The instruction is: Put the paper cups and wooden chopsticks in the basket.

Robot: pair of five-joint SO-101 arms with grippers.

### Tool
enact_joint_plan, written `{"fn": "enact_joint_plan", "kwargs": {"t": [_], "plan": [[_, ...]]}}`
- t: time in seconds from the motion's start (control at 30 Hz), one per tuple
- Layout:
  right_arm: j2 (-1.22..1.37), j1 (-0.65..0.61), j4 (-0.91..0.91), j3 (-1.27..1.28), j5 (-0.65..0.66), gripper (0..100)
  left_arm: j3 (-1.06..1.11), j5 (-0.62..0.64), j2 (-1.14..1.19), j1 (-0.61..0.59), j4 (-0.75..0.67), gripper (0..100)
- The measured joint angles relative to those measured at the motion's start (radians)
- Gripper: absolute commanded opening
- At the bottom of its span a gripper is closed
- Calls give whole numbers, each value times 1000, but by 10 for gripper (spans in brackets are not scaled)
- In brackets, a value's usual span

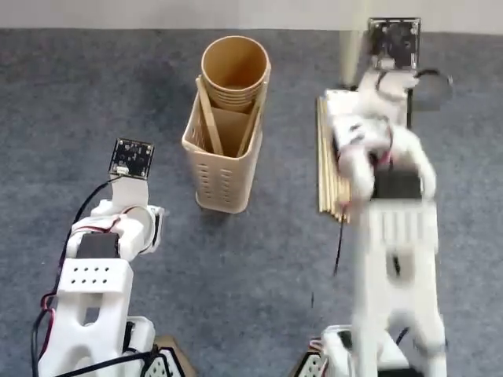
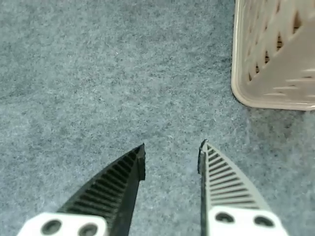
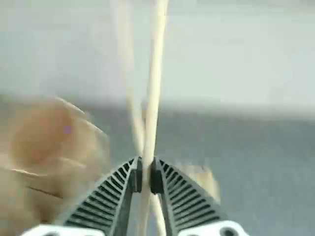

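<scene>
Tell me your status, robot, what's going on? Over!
Left pincer open, beside basket. Right pincer shut on chopsticks. Paper cups in basket. Loose chopsticks on table.

Bare carpet [image 2: 98,73] before left pincer [image 2: 173,146], basket [image 2: 275,54] close by, cups [image 1: 234,75] and chopsticks [image 1: 208,118] crowding its mouth

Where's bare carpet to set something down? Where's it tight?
Free: grey carpet left of the beige slotted plastic basket, and in front of it. Tight: right of it, where loose wooden chopsticks lie under the right arm.
</scene>
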Motion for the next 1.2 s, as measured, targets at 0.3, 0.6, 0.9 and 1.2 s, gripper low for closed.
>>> {"fn": "enact_joint_plan", "kwargs": {"t": [0.3,0.6,0.9,1.2], "plan": [[-72,-235,-307,115,-94,4,0,0,0,0,0,200],[-32,-264,-370,238,-94,4,12,0,0,0,-28,200],[-25,-348,-433,364,-94,4,12,0,0,0,-37,200],[-25,-379,-671,644,-8,102,12,0,0,0,-37,200]]}}
